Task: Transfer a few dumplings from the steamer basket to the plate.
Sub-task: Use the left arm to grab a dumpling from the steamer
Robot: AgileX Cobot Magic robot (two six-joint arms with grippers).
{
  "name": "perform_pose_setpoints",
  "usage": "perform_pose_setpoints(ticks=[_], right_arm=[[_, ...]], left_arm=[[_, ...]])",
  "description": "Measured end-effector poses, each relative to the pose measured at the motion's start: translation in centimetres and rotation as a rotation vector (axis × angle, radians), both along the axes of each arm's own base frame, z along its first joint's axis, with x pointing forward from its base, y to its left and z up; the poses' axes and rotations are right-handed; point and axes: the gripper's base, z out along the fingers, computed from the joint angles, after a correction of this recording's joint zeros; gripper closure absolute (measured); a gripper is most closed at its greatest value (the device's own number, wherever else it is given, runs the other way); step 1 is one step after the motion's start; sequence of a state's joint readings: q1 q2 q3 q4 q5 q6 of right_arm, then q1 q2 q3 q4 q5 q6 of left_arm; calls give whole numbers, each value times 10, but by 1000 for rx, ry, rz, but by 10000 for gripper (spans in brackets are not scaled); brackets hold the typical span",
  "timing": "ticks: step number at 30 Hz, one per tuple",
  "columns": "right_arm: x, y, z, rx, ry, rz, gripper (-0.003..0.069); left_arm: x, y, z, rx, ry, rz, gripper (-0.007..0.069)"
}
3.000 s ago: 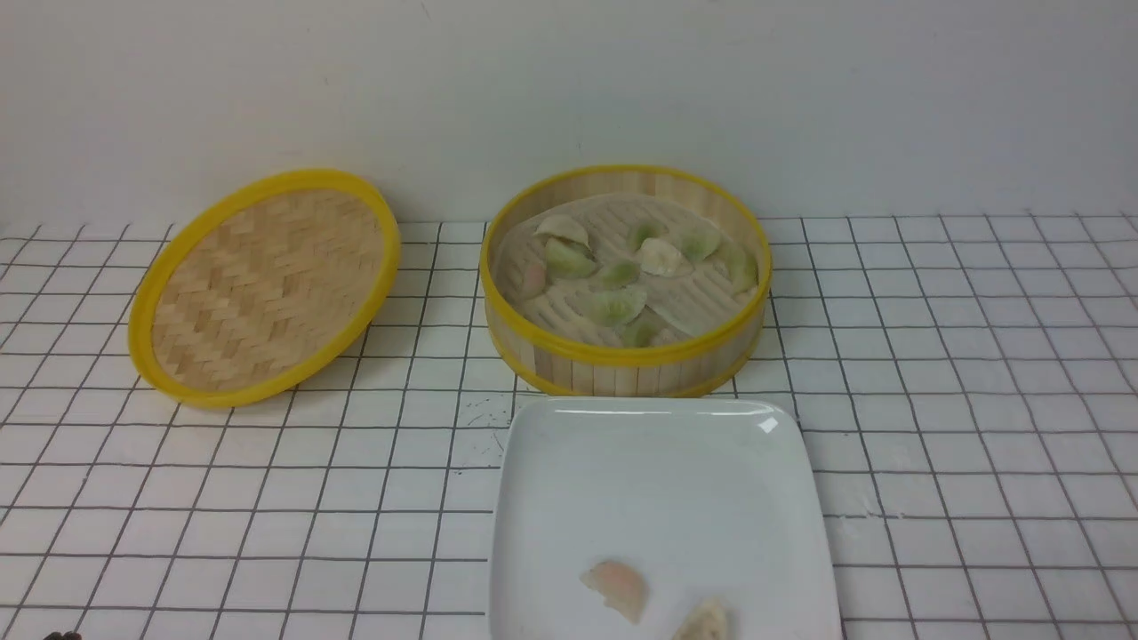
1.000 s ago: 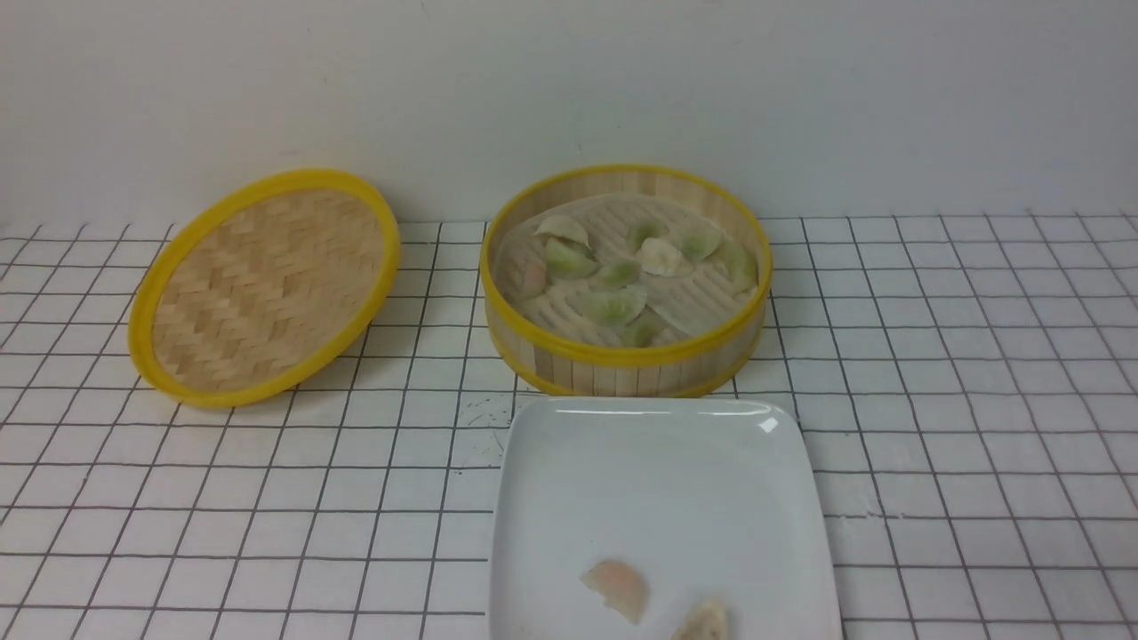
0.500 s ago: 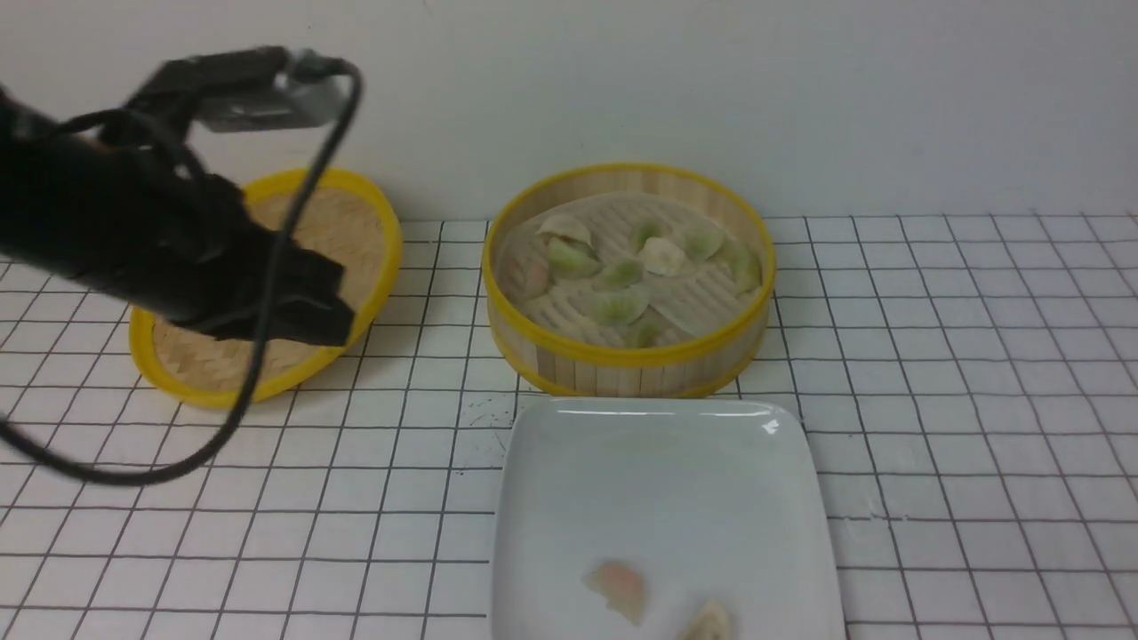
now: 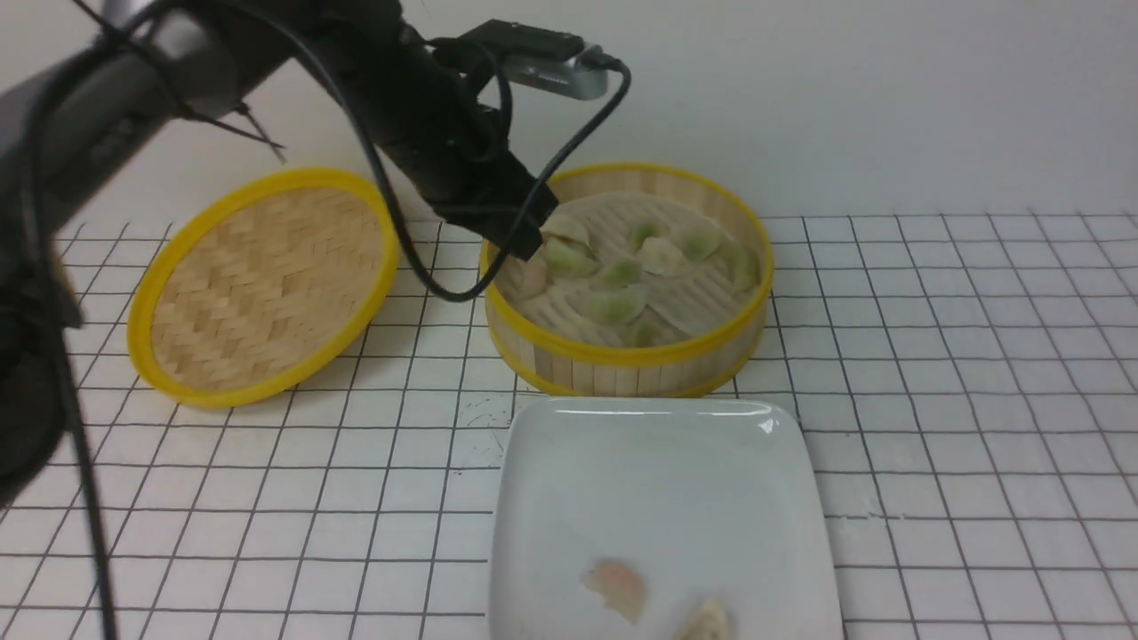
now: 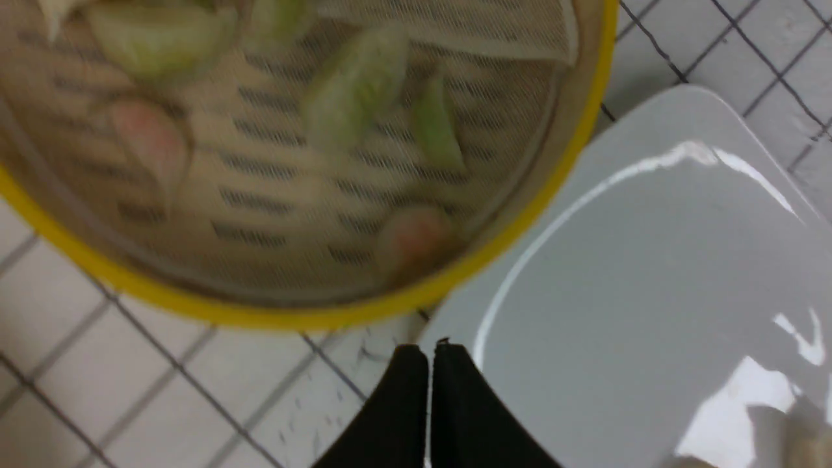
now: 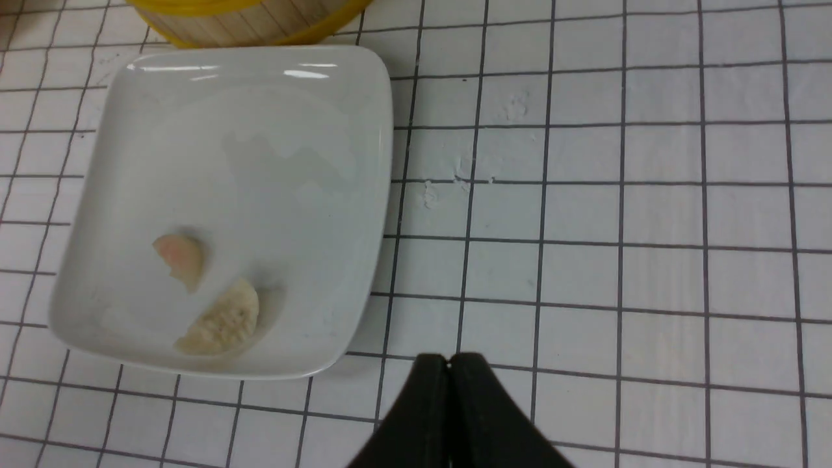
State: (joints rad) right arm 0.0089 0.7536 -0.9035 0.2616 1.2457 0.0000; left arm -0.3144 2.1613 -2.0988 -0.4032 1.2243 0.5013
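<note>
Gridded tabletop (image 4: pixel 942 427): white with dark lines, running back to a pale wall (image 4: pixel 853 107).
Left arm (image 4: pixel 418 124): black, a cable looped from it, reaching in from the left, its end in front of the far-left part of the steamer's rim.
White square plate (image 4: pixel 658 498): just in front of the steamer, rounded corners, glossy.
Bamboo steamer basket (image 4: pixel 627 369): round, yellow-rimmed, beyond the plate, slatted wall, pale perforated liner inside.
Woven bamboo lid (image 4: pixel 267 284): yellow-rimmed, tilted, left of the steamer and apart from it.
Left gripper (image 5: pixel 432 351): clenched, fingertips together, nothing between them.
Right gripper (image 6: pixel 448 361): clenched too, holding nothing; in its wrist view the fingers show over the grid, beside the plate.
Dumplings in the steamer (image 4: pixel 615 304): scattered on the liner, mostly pale green, a few whitish or pinkish.
Dumplings on the plate: two, one pinkish dumpling (image 6: pixel 182 259) and one larger cream dumpling (image 6: pixel 224 320), near each other.
</note>
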Motion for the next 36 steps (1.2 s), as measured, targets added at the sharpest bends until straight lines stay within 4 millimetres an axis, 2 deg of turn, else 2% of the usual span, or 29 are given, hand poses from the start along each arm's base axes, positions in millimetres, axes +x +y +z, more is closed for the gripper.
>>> perform_pose_setpoints(ticks=[3,8,12,16,18,21,25,28,30,31,32,33,36], right_arm=[[7,3,-2,19,34,21,673],[7,4,-5,31,47,29,673],[7,4,-5,31,47,32,673],[7,4,-5,32,45,31,673],[7,4,-5,34,45,32,673],[7,4,-5,35,45,32,673],[7,4,-5,38,45,29,673],[7,4,-5,38,45,29,673],[7,4,-5,39,45,29,673],[7,4,-5,39,45,29,672],[7,4,-5,39,45,29,672],[7,4,-5,39,45,29,672],[7,4,-5,39,45,29,672]], left_arm=[[21,-18,-10,34,-74,-36,627],[32,-32,-27,77,-116,-99,576],[36,-42,-47,105,-127,-181,449],[44,-48,-71,109,-137,-190,272],[46,-49,-77,110,-136,-188,237],[52,-53,-98,108,-149,-176,160],[58,-56,-115,106,-164,-161,151],[59,-58,-123,103,-161,-158,184],[60,-58,-123,105,-167,-158,235],[59,-59,-124,110,-168,-161,314],[59,-59,-124,110,-168,-161,325],[59,-60,-123,110,-168,-162,377],[57,-61,-120,115,-165,-170,375]])
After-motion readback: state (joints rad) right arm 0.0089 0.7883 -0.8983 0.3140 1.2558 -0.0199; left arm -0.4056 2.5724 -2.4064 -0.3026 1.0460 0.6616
